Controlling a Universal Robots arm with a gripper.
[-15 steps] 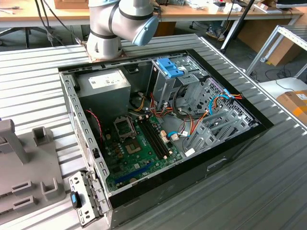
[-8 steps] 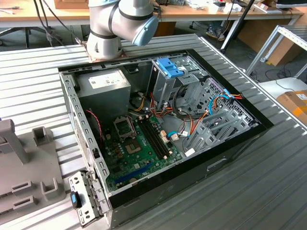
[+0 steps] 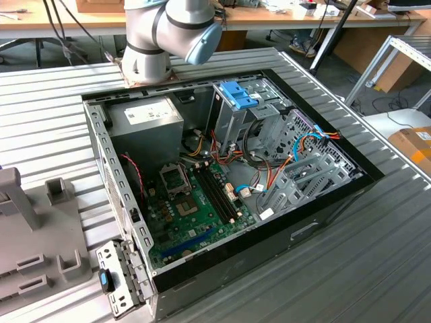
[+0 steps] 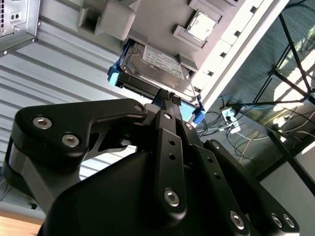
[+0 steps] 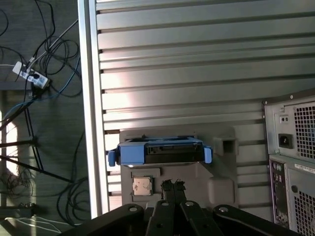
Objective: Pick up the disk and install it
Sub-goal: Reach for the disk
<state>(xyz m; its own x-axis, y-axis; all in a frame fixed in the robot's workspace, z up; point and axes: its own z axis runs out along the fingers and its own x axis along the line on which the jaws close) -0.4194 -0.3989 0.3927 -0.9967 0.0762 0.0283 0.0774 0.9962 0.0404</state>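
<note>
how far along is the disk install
Nothing looks done yet: the disk sits in the grey holder, not in the open computer case. In hand: the tool hangs close to the disk, shut and holding nothing. Both the pickup and the install are left.

White label on the power supply (image 3: 145, 116), tucked in the back corner of the open computer case (image 3: 303, 232): there's print on it, but none of it can be read. In the second wrist view the disk (image 4: 157, 69), outside the case, wears a white label too, its lines illegible.
</note>
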